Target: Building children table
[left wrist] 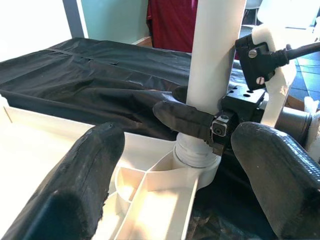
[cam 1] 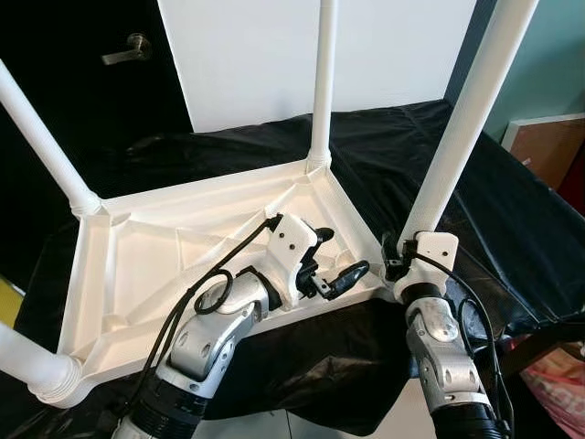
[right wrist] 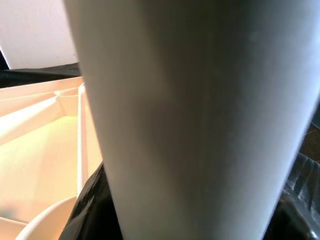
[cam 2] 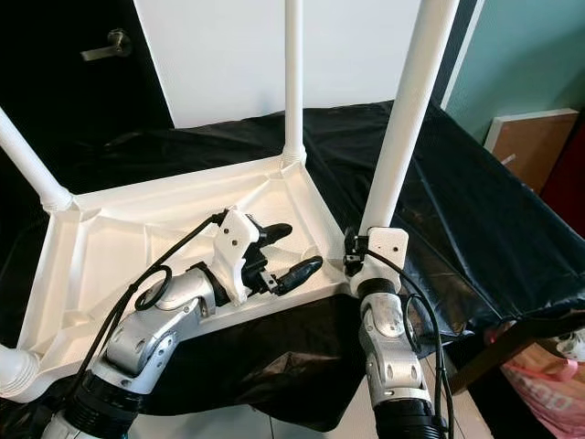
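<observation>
Inverted white plastic children's table (cam 1: 164, 265) lay on black cloth (cam 1: 512, 229), four legs up.

Eye views: right gripper (cam 1: 395, 256) was clamped around the base of the near-right white tubular leg (cam 1: 462, 128); left gripper (cam 1: 340, 258) hovered over the underside, jaws wide apart, empty.
Left wrist view: black fingers (left wrist: 80, 185) flanked that leg's socket.
Right wrist view: leg close against the camera.

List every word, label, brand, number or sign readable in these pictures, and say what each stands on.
None can be read.
White table top: plain ribbed plastic, no print.
Near right leg, held by the right pincer: no marking.
Left pincer, open above the table top: no label.
Black cloth: no print.
</observation>
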`<state>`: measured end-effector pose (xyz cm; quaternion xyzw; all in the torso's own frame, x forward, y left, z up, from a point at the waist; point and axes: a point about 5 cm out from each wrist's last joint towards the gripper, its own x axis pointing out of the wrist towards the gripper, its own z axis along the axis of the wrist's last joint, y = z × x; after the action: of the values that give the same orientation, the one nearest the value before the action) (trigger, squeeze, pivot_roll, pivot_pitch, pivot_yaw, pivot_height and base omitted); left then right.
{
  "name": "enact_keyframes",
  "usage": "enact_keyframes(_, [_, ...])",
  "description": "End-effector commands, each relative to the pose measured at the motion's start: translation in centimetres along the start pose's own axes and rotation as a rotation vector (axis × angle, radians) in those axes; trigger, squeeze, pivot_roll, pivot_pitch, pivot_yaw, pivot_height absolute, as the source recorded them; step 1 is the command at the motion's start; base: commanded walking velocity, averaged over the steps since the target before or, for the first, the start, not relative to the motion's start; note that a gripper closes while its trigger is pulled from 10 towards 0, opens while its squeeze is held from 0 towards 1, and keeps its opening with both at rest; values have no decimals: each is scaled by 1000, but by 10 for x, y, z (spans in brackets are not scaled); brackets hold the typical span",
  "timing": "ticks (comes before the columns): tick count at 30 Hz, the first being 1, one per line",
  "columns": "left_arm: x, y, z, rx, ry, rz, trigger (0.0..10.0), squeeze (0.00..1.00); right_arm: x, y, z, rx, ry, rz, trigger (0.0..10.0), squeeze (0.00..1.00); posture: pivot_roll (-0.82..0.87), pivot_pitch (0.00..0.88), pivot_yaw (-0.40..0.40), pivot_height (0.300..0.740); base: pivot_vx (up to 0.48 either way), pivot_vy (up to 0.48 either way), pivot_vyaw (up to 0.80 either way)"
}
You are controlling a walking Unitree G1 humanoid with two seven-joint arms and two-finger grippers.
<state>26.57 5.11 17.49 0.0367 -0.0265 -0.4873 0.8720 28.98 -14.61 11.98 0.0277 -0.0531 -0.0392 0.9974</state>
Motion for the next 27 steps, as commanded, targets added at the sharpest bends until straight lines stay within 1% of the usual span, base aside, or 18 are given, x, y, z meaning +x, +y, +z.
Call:
enact_keyframes(1, [-1,-2,2,10,-9,-57,10000,0,-3,-2,-11,20,63,-25,10000,0,-165,0,10,740,0,0,0])
enact_keyframes(7, [-1,-2,3,10,-13,-50,10000,0,-2,-1,-9,4,51,-4,10000,0,-163,0,8,740,0,0,0])
enact_keyframes(8, [-2,-2,2,10,-13,-46,10000,0,-2,-2,-6,11,37,21,10000,1000,-162,0,2,740,0,0,0])
enact_keyframes(9, [-2,-2,2,10,-13,-46,10000,0,-2,-2,-6,11,37,21,10000,1000,-162,0,2,740,0,0,0])
enact_keyframes(11, [-2,-2,2,9,-14,-40,10000,0,-2,-6,0,15,5,86,10000,1000,-164,2,1,740,0,0,0])
enact_keyframes(12, [-2,-2,2,9,-14,-40,10000,0,-2,-6,0,15,5,86,10000,1000,-164,2,1,740,0,0,0])
enact_keyframes(13, [-2,-3,2,8,-15,-38,10000,0,-3,-8,4,18,-9,134,10000,1000,-166,4,-2,740,0,0,0])
enact_keyframes(14, [-2,-3,2,8,-15,-38,10000,0,-3,-8,4,18,-9,134,10000,1000,-166,4,-2,740,0,0,0])
enact_keyframes(16, [-2,-3,2,5,-16,-37,10000,0,-5,-14,10,16,-23,211,10000,1000,-172,9,-3,740,0,0,0])
enact_keyframes(18, [-1,-4,2,3,-18,-38,10000,0,-6,-23,14,1,-20,295,10000,1000,-175,10,-3,740,0,0,0])
enact_keyframes(19, [-1,-4,2,3,-18,-38,10000,0,-6,-23,14,1,-20,295,10000,1000,-175,10,-3,740,0,0,0])
enact_keyframes(21, [-1,-4,2,2,-19,-41,10000,0,-7,-29,14,-16,-5,364,10000,1000,-180,12,-2,740,0,0,0])
enact_keyframes(23, [0,-4,2,3,-19,-42,10000,0,-7,-30,14,-22,2,386,10000,1000,-180,12,-2,740,0,0,0])
enact_keyframes(24, [0,-4,2,3,-19,-45,10000,0,-6,-33,14,-37,13,433,10000,0,-186,12,1,740,0,0,0])
enact_keyframes(25, [0,-4,3,2,-20,-48,10000,0,-3,-35,14,-64,29,492,10000,0,-190,12,5,740,0,0,0])
enact_keyframes(26, [0,-4,3,2,-20,-48,10000,0,-3,-35,14,-64,29,492,10000,0,-190,12,5,740,0,0,0])
enact_keyframes(27, [0,-4,3,2,-20,-50,10000,0,-1,-37,13,-81,42,536,10000,0,-191,13,6,740,0,0,0])
